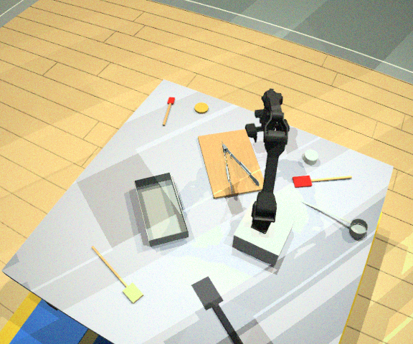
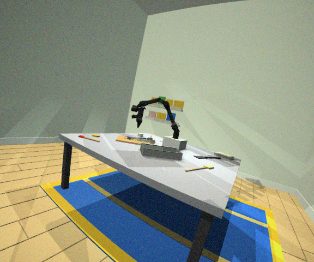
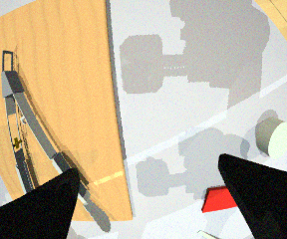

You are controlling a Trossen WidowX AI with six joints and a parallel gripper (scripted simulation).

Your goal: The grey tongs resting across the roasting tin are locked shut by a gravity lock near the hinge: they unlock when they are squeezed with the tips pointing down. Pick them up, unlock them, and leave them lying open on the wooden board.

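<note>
Tongs (image 1: 241, 165) (image 2: 140, 139) (image 3: 39, 126) spread on board (image 1: 214, 159) (image 2: 123, 138) (image 3: 74, 60), below fingers (image 2: 139, 123).
Fingers wide apart, gripping nothing; in wrist view, hinge beyond left-hand fingertip, white cup (image 1: 310, 157) (image 2: 140, 134) (image 3: 275, 137) beyond right-hand one.

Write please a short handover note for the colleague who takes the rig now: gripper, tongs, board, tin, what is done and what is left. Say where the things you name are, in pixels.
Gripper (image 2: 138, 125) (image 3: 150, 170): open, nothing between its fingers, raised above the table.
Tongs (image 1: 241, 164) (image 3: 39, 129): lying on the wooden board (image 1: 209, 147) (image 2: 120, 138) (image 3: 74, 45), arms spread in a V.
Roasting tin (image 1: 181, 211) (image 2: 161, 152): on the table beside the board, tongs no longer across it.
Done: tongs are unlocked, open and on the board.
Left: seemingly nothing for the tongs; I would only keep the arm clear of them.
</note>
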